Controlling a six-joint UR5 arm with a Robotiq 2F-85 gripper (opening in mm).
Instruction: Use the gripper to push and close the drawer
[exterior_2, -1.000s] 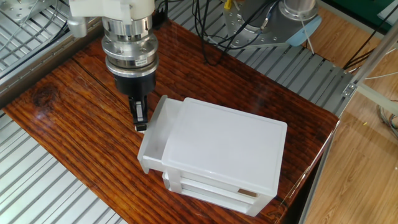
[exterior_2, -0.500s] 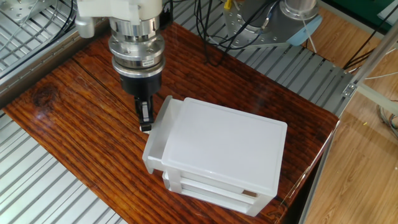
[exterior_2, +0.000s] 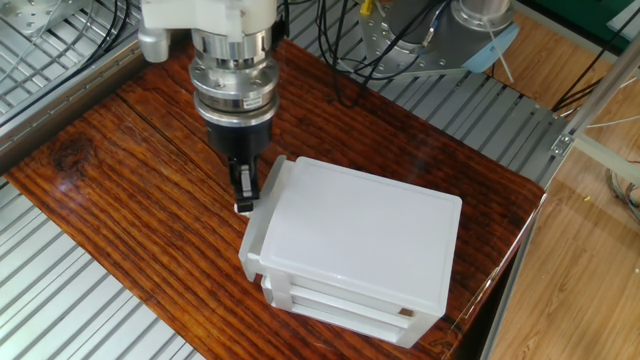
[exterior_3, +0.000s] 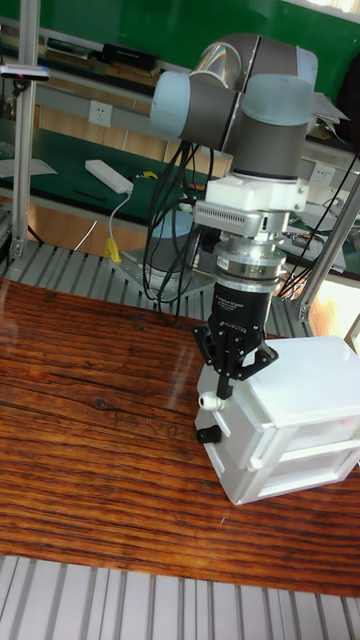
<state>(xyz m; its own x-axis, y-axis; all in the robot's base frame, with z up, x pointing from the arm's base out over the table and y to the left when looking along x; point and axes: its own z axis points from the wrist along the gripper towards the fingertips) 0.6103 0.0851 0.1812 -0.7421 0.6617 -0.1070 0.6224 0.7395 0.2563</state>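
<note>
The white cabinet (exterior_2: 355, 235) stands on the wooden table, and its top drawer (exterior_2: 259, 222) sticks out only a little at the left side. My gripper (exterior_2: 243, 196) hangs under the ribbed silver wrist, its black fingers together, and its tips rest against the outer face of the drawer front. In the tall fixed view the gripper (exterior_3: 228, 386) points down at the drawer (exterior_3: 228, 432), right beside the small round white knob (exterior_3: 207, 400). Nothing is held between the fingers.
One lower white drawer sits shut under the top one. The wooden tabletop (exterior_2: 130, 200) extends to the left and front of the cabinet. The robot base with cables (exterior_2: 420, 40) is at the back, and the table's right edge (exterior_2: 520, 250) lies close to the cabinet.
The gripper has moved to the right against the drawer front. The drawer has slid further into the cabinet and sticks out less than before.
</note>
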